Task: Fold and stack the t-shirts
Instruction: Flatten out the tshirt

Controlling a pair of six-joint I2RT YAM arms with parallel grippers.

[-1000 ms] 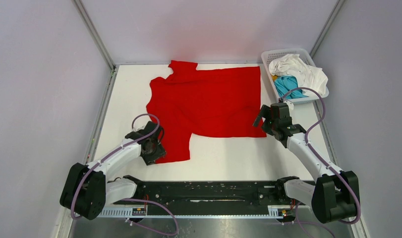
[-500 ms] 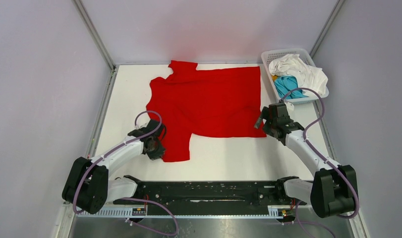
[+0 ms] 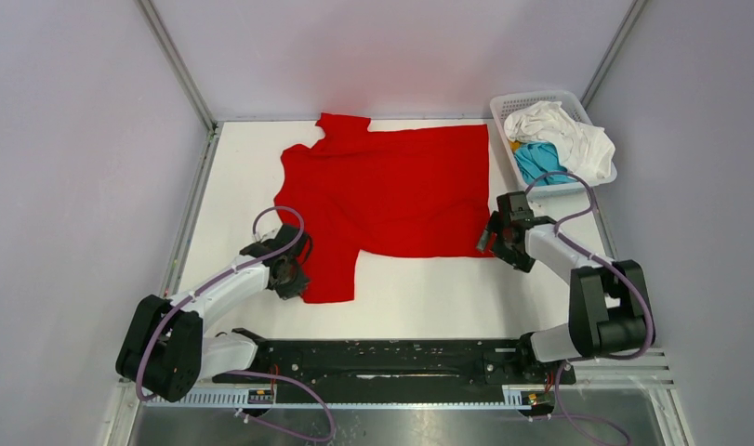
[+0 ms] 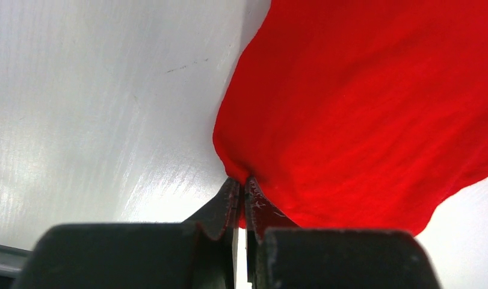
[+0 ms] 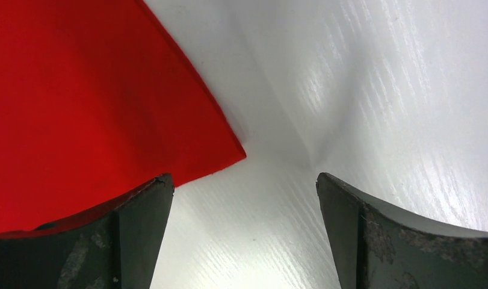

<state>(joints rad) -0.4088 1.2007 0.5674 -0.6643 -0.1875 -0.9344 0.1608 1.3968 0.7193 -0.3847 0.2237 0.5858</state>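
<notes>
Left arm (image 3: pixel 219 288): it reaches from its base at the near-left of the bench (image 3: pixel 429 297), forearm low and angled towards the centre, wrist down at the near-left edge of the red t-shirt (image 3: pixel 391 190). The left fingers (image 4: pixel 232 198) are pressed together on a small bunched fold of that edge – the cloth puckers where it enters them.

Right arm (image 3: pixel 563 255): the elbow is folded sharply above its base at the near-right, and the forearm runs left and away to the shirt's near-right corner. The right fingers (image 5: pixel 142 208) are spread wide, low over the bench. The pointed red corner lies between them, its tip about midway between the two, with nothing pinched.

Red t-shirt: it is spread mostly flat across the centre and far half of the bench, with a sleeve at the far-left and a narrower flap reaching towards the near side on the left.

Basket (image 3: pixel 503 104): it sits at the far-right corner and holds a crumpled white t-shirt (image 3: pixel 559 125) with a teal-blue t-shirt (image 3: pixel 538 160) beside it – both loose, unfolded
</notes>
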